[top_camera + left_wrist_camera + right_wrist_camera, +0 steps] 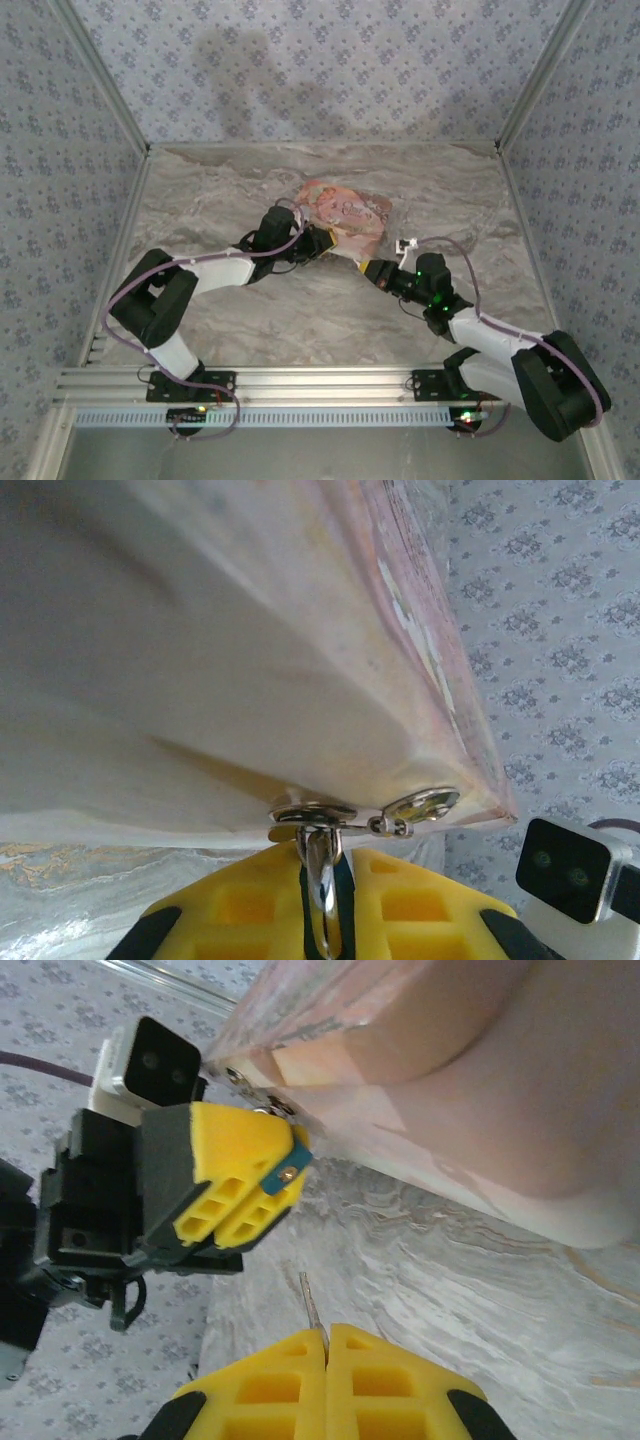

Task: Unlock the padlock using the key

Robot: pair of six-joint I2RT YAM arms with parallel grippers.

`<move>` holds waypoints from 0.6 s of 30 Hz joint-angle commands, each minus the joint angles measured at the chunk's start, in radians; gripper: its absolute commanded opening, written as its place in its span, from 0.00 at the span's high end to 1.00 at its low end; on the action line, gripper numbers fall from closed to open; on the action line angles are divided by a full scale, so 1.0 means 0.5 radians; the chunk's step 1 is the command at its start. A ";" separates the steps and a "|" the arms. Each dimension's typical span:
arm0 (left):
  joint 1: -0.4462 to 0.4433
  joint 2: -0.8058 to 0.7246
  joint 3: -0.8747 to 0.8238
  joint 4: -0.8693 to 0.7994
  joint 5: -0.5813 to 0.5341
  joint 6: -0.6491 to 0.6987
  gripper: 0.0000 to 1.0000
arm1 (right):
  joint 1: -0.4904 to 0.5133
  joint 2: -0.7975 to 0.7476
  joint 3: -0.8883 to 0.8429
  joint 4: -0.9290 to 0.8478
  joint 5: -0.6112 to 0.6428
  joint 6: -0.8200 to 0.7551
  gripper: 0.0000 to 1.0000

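While the left end effector (325,880) is clenching the padlock (286,1170) at the lower corner of the pink box (430,1070), the right end effector (325,1350) is gripping the key (311,1305) tight, its thin blade sticking out past the fingertips. The padlock, a tiny blue-and-silver body, is sitting right against the box's edge. Its silver loop seems to be hooked into the metal clasp (400,810) on that corner. The key is hanging short of the box, pointing roughly toward the lock but plainly apart from it.

As I am judging it, the step in hand is lining the key up for insertion, and nothing is entering the lock yet. A small brass spot on the blue face may be the keyhole, though it is too small to be sure. The next move is calling for the blade tip to be brought to that spot, square to the lock body, and only then turned.

The box's pale flank is crowding the approach on one side. The freer room is lying away from the box, over the bare marbled tabletop (420,1290), so drifting boxward is risking a snag on the corner.
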State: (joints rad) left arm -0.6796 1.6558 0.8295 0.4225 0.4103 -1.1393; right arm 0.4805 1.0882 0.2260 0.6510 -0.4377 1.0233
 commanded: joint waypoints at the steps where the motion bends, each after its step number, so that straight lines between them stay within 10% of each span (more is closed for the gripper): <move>1: -0.027 -0.045 0.060 0.188 -0.010 -0.089 0.88 | 0.074 0.066 -0.015 0.273 0.139 0.212 1.00; 18: -0.076 0.077 -0.011 0.569 0.091 -0.263 0.90 | 0.208 0.387 0.032 0.627 0.299 0.447 1.00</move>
State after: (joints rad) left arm -0.7097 1.6863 0.8280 0.5938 0.3988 -1.2247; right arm 0.5915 1.2678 0.2260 0.8955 -0.3111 1.2171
